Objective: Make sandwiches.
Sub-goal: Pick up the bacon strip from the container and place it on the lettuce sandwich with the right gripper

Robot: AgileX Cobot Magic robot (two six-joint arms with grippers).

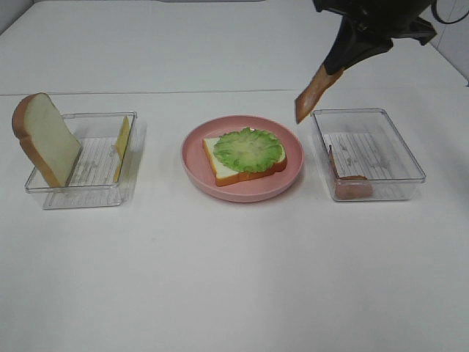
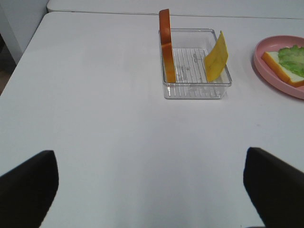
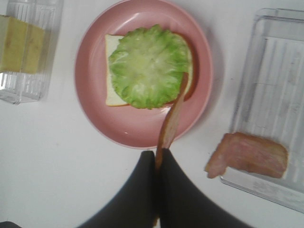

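Sandwich [image 1: 245, 158] lay half-built on the round pink plate [image 1: 242, 193]: one white bread slice [image 1: 220, 169] with a green lettuce leaf [image 1: 249, 149] on top. The right gripper [image 3: 156, 159] was closed on one end of a reddish-brown bacon strip [image 3: 173, 116], held in the air beside the plate's right rim in the high view. From the wrist camera its free end overlapped the lettuce. A second bacon strip [image 1: 353, 188] lay in the clear tray [image 1: 412, 158] right of the plate, in the near corner closest to the plate. Left of the plate, another clear tray [image 1: 80, 199] held a second bread slice [image 1: 47, 138] on edge and a yellow cheese slice [image 1: 122, 143] propped against the wall nearer the plate. The left gripper [image 2: 152, 187] hung wide open over the bench [image 1: 234, 286], well apart from that tray.
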